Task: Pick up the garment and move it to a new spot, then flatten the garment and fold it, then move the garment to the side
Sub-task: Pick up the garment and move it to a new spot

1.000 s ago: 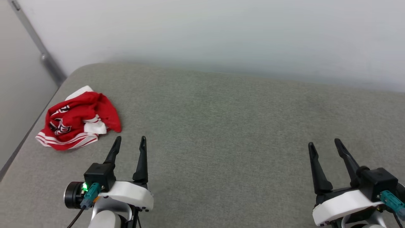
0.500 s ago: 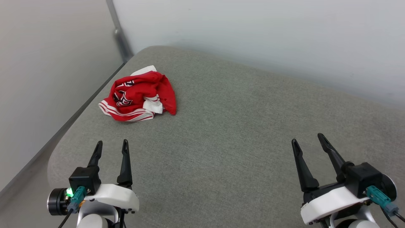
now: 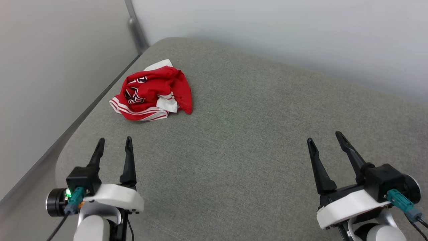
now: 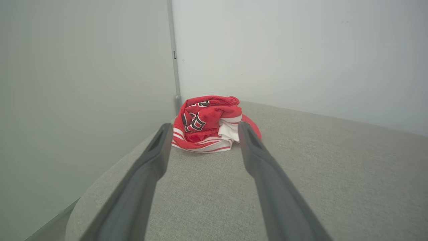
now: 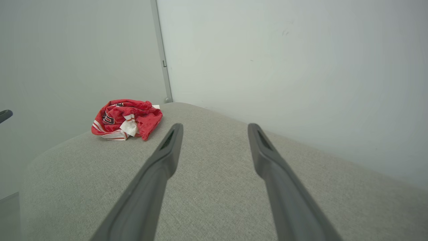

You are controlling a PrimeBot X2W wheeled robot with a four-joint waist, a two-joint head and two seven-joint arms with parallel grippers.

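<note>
1. Walls. A pale rear wall [image 3: 267, 33] stands ahead of both grippers. A second pale panel [image 3: 50, 67] runs along the outer side of the left gripper. A grey vertical strip [image 3: 135, 28] marks the corner where the two meet.

2. Work surface. A grey fabric-covered pad [image 3: 234, 140] with a rounded corner lies beneath both grippers and extends ahead of them to the rear wall.

3. Garment. The red jersey [image 3: 152, 93] lies crumpled in a heap on the pad. White sleeve fabric, red-and-white striped trim and black white-outlined lettering are exposed. It sits ahead of the left gripper [image 3: 114, 140], slightly to that gripper's right and near the corner strip. In the left wrist view, the jersey [image 4: 209, 124] appears between the two fingertips but beyond them, with no contact. From the right gripper [image 3: 324, 136], it lies ahead and far to the left, well apart.

4. Grippers. Both have their fingers spread wide and hold nothing. Both hover above bare pad, fingers pointing toward the rear wall.

5. Small fittings. A green indicator light [image 3: 68, 193] glows on the left wrist. A teal connector [image 3: 399, 201] is plugged into the right wrist.
</note>
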